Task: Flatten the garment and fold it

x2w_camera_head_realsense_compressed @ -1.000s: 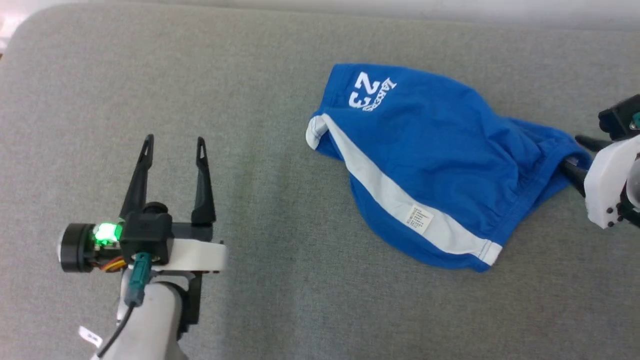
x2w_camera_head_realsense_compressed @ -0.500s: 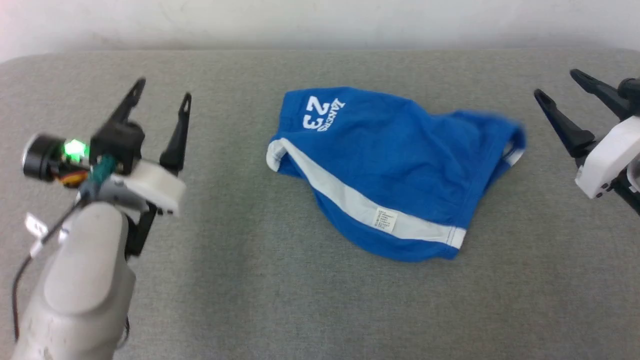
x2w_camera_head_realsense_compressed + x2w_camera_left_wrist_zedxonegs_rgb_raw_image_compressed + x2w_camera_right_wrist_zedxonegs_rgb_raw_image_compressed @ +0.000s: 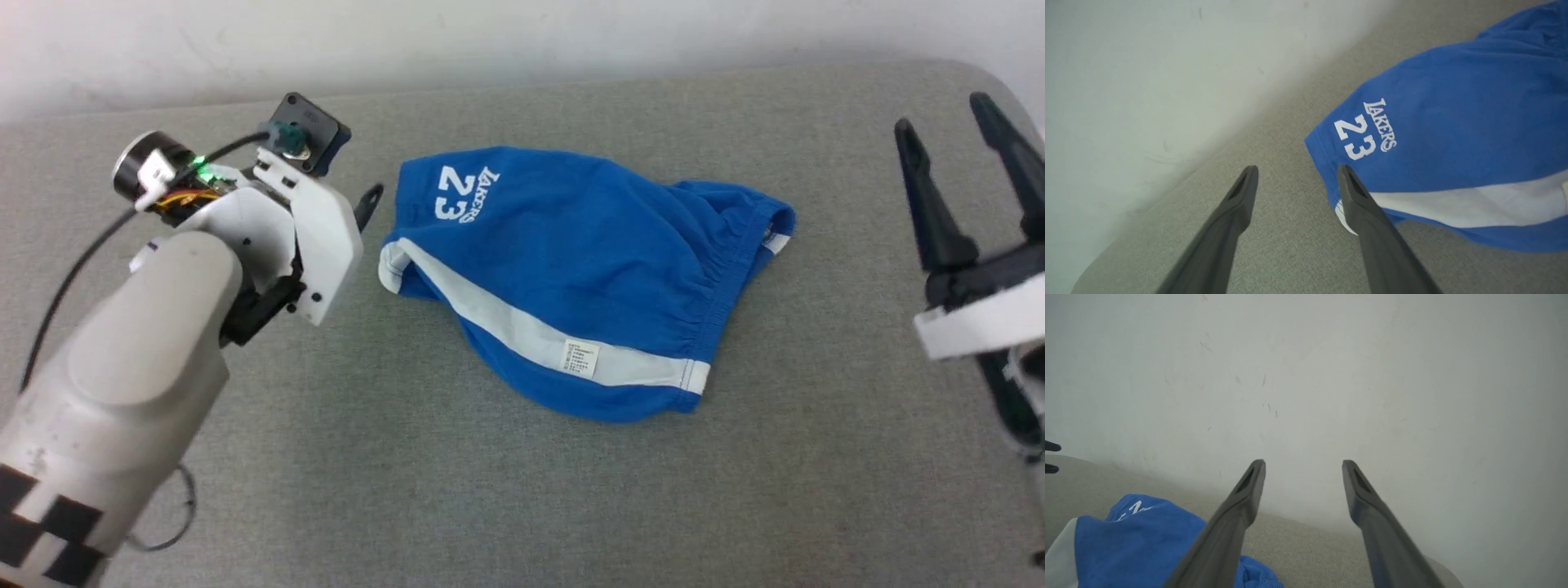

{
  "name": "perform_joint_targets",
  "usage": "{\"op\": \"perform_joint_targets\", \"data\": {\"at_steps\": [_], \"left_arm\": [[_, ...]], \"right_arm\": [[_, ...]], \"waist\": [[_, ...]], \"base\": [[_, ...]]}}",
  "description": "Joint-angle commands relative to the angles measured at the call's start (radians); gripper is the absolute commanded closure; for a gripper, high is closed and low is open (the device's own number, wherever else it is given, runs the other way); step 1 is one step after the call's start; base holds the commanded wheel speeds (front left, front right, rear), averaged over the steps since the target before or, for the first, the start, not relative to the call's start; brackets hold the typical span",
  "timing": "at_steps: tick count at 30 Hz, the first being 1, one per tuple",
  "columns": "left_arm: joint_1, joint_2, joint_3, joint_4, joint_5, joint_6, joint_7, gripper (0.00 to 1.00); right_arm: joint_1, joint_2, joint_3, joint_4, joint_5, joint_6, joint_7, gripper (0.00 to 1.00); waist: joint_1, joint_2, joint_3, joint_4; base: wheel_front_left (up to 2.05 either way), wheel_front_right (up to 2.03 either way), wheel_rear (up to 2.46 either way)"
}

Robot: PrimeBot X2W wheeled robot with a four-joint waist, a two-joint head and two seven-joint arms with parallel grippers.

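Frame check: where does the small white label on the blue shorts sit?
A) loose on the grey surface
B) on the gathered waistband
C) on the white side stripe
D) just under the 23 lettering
C: in the head view the label lies on the white stripe of the shorts, apart from the lettering and the waistband.

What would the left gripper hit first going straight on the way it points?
Probably the leg hem of the blue shorts, beside the 23; one finger of the left gripper overlaps it. Depth is unclear, so it might touch the grey cushion first.
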State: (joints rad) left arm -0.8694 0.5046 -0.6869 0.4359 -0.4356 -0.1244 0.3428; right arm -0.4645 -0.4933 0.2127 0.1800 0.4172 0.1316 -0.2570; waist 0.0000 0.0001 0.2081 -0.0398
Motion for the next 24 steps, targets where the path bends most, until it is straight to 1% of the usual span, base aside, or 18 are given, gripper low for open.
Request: {"op": "perform_joint_targets", "data": {"at_steps": [1,5,7,9,12,15,21,23,24], "left_arm": [[-0.031,0.029,-0.049,-0.007,-0.051,-0.006,0.050,0.00],[-0.101,0.102,-0.216,-0.053,-0.191,-0.006,0.191,0.00],[-0.133,0.127,-0.279,-0.069,-0.244,-0.006,0.241,0.00],[-0.160,0.147,-0.331,-0.073,-0.290,-0.006,0.286,0.00],[-0.196,0.160,-0.388,-0.065,-0.343,-0.006,0.323,0.00],[-0.223,0.165,-0.447,-0.043,-0.367,-0.006,0.338,0.00],[-0.252,0.166,-0.538,0.037,-0.398,-0.006,0.342,0.00],[-0.253,0.158,-0.552,0.067,-0.410,-0.006,0.340,0.00],[-0.252,0.155,-0.557,0.077,-0.419,-0.006,0.335,0.37]], "right_arm": [[0.050,0.051,-0.039,-0.043,-0.037,-0.001,-0.005,0.00],[0.164,0.167,-0.127,-0.152,-0.121,-0.001,-0.005,0.00],[0.199,0.204,-0.142,-0.180,-0.137,-0.001,-0.005,0.00],[0.219,0.228,-0.141,-0.194,-0.144,-0.001,-0.005,0.00],[0.225,0.248,-0.127,-0.200,-0.151,-0.001,-0.005,0.00],[0.210,0.258,-0.112,-0.198,-0.155,-0.001,-0.005,0.00],[0.165,0.262,-0.080,-0.178,-0.165,-0.001,-0.005,0.00],[0.157,0.256,-0.059,-0.154,-0.163,-0.001,-0.005,0.00],[0.155,0.251,-0.045,-0.139,-0.159,-0.001,-0.005,0.00]], "waist": [[0.0000,-0.0001,0.012,-0.018],[0.0000,-0.0001,0.028,-0.037],[0.0000,-0.0001,0.038,-0.047],[0.0000,-0.0001,0.051,-0.058],[0.0000,-0.0001,0.074,-0.077],[0.0000,-0.0001,0.100,-0.098],[0.0000,-0.0001,0.142,-0.130],[0.0000,-0.0001,0.146,-0.133],[0.0000,-0.0001,0.147,-0.133]], "base": [[0.00,0.00,0.00],[0.00,0.00,0.00],[0.00,0.00,0.00],[0.00,0.00,0.00],[0.00,0.00,0.00],[0.00,0.00,0.00],[0.00,0.00,0.00],[0.00,0.00,0.00],[0.00,0.00,0.00]]}}
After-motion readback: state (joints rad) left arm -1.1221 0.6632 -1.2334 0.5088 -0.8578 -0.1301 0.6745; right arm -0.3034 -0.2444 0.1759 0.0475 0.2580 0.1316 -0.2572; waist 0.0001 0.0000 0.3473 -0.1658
